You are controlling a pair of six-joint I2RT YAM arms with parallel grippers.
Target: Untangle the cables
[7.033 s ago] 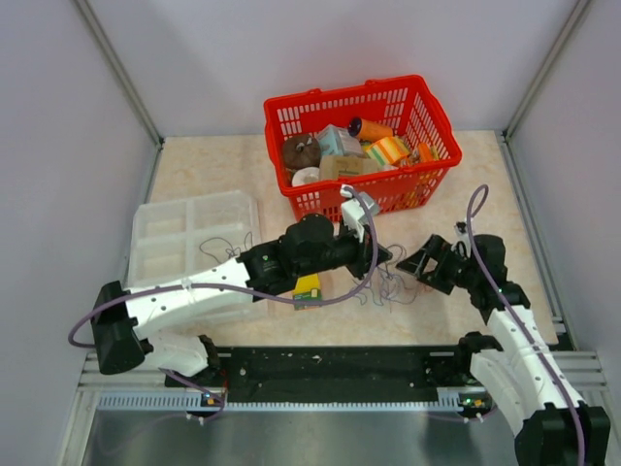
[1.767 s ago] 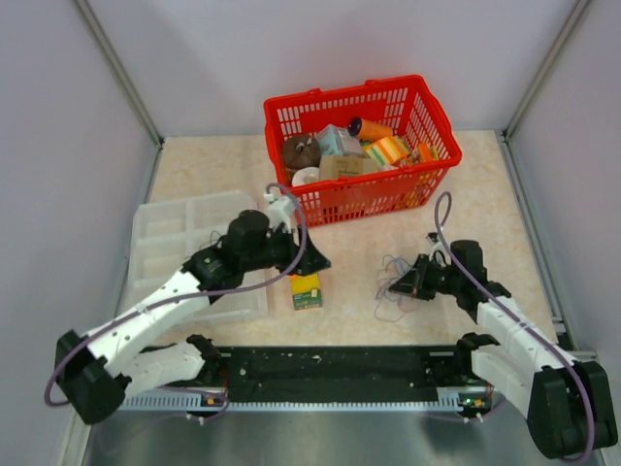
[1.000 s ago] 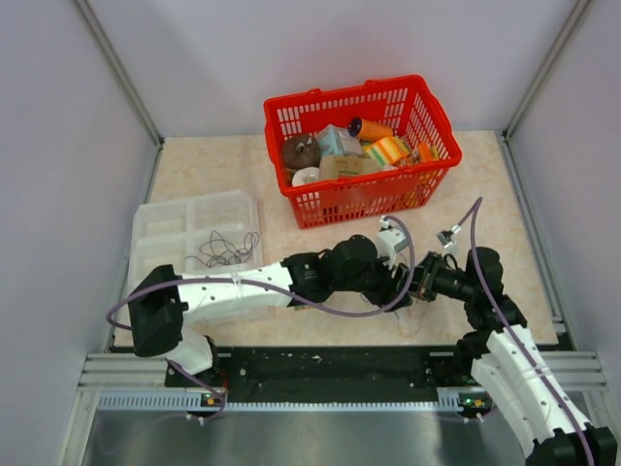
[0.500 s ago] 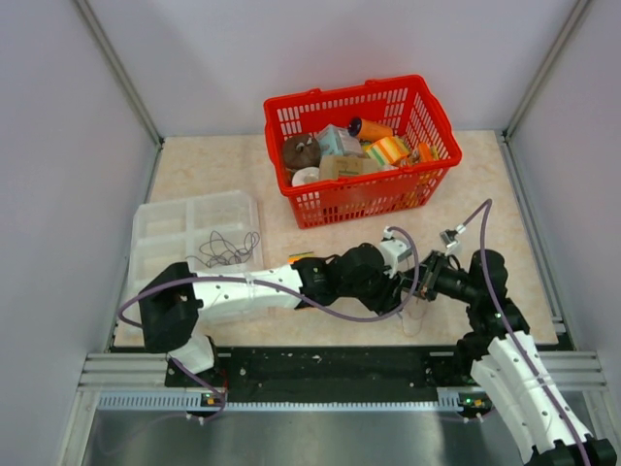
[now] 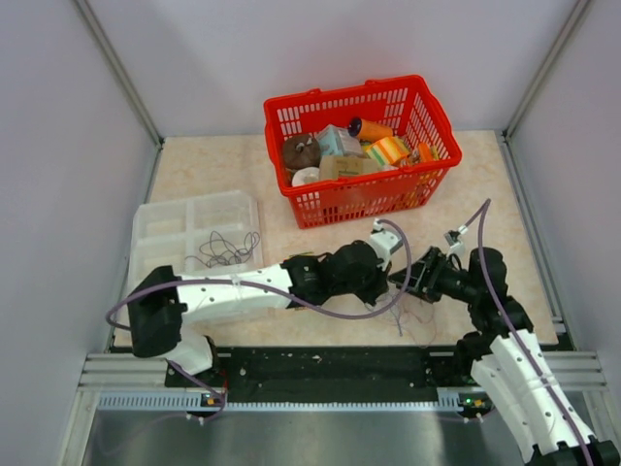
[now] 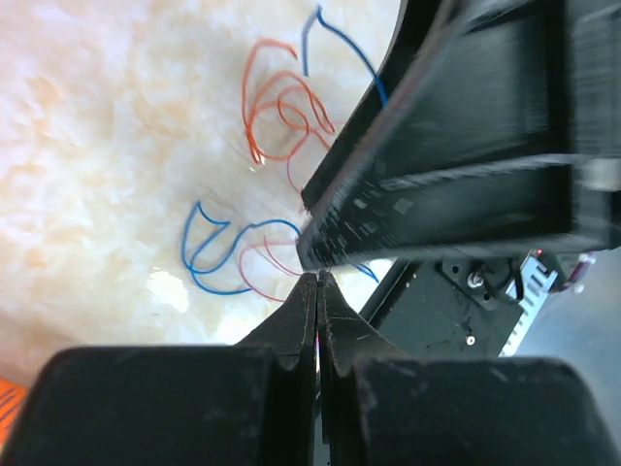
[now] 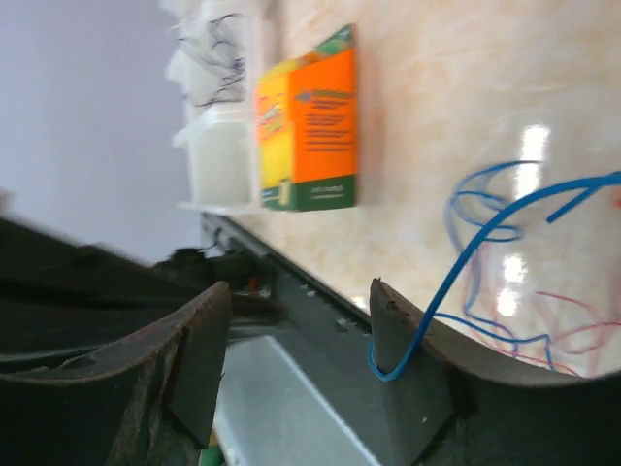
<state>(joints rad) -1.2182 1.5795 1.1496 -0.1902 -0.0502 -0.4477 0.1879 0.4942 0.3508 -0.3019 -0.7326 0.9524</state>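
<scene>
Left jaws have shut, right jaws parted, at one tangle of cables (image 6: 283,109).

Beige marbled table (image 5: 213,165) with red basket (image 5: 369,199), clear compartmented tray (image 5: 146,209), orange-green box (image 7: 310,121), loose thin cables (image 6: 286,107)

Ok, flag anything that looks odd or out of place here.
A blue cable seems snagged on one finger of the open right pincer. An orange box sits alone on the table by the clear tray.
</scene>
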